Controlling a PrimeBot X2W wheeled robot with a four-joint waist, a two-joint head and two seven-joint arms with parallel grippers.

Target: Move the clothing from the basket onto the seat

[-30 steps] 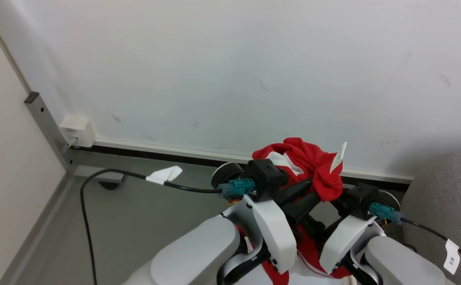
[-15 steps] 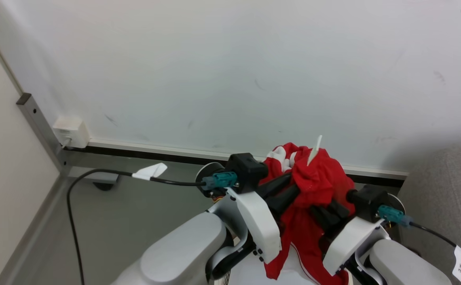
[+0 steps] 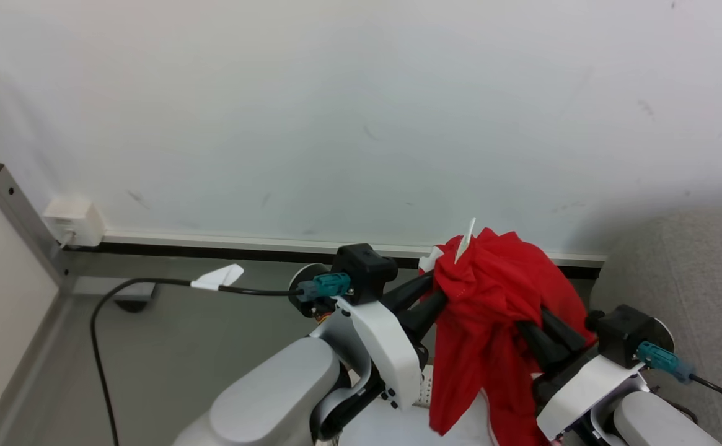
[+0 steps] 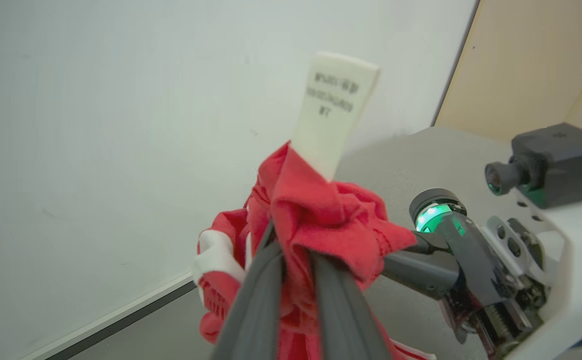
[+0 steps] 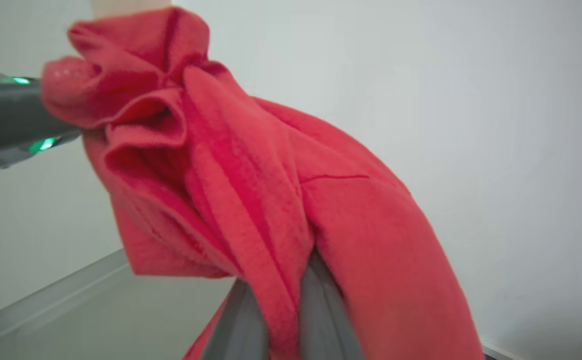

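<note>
Low in the centre of the head view, the red clothing hangs bunched in the air before a white wall. The left claw and the right claw each clench its folds. At the right edge, the grey seat lies apart from the clothing.

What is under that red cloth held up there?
The left end effector and right end effector, both shut on the clothing from below; folds bury their fingertips. Its hanging tail hides only part of the white basket beneath.
</note>
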